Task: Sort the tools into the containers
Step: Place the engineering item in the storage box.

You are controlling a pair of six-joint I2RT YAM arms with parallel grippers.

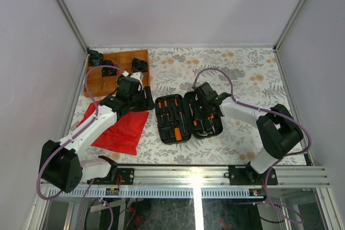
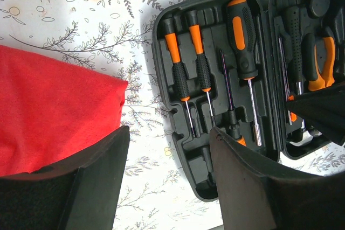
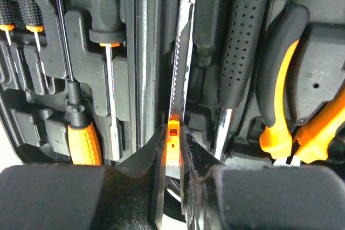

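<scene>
Tool case (image 1: 158, 114) lies opened flat at mid-table, both halves face up and hinge line running near to far. Screwdrivers (image 2: 178, 63) are seated in the left half, long axes parallel to the hinge; in the left wrist view the handles are toward the top and the tips toward the bottom, except for one that lies reversed. Pliers (image 3: 277, 117) sit in the right half, orange grips visible. Right claw (image 3: 172, 152) is over the right half, clenched on the orange slider end (image 3: 172, 136) of a slim metal knife (image 3: 180, 52), whose long axis lies along the slots with the blade end pointing away from the fingers. Neighbouring handles crowd close on both sides. Left claw (image 2: 170, 154) is released, nothing between its fingers, above the narrow strip of table (image 2: 81, 25) between the red cloth (image 2: 54, 106) and the case's left edge. Wooden tray (image 1: 102, 82) sits at the far left corner; bare table lies beyond and to the right of the case.
</scene>
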